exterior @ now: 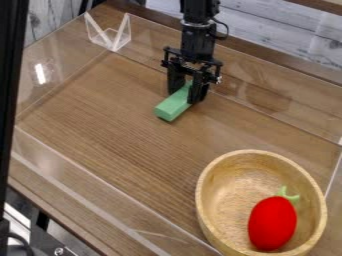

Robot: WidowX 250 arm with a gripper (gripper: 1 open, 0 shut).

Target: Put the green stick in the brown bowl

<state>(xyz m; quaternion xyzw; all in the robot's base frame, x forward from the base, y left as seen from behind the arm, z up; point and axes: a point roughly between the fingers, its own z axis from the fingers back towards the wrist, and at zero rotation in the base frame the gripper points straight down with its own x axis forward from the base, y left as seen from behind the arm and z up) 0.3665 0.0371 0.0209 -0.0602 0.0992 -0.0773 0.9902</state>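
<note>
The green stick [173, 105] is a small light-green block lying on the wooden table, its far end tucked between my fingers. My gripper [195, 92] comes down from the top on a black arm and is shut on that far end. The brown bowl [214, 179] sits at the front right corner, well apart from the stick. Its wooden inside is partly taken up by a red round fruit.
A red fruit [273, 222] with a green stem lies in the near side of the bowl. A clear plastic bracket [107, 32] stands at the back left. Transparent walls ring the table, and a dark post [8, 100] runs down the left edge.
</note>
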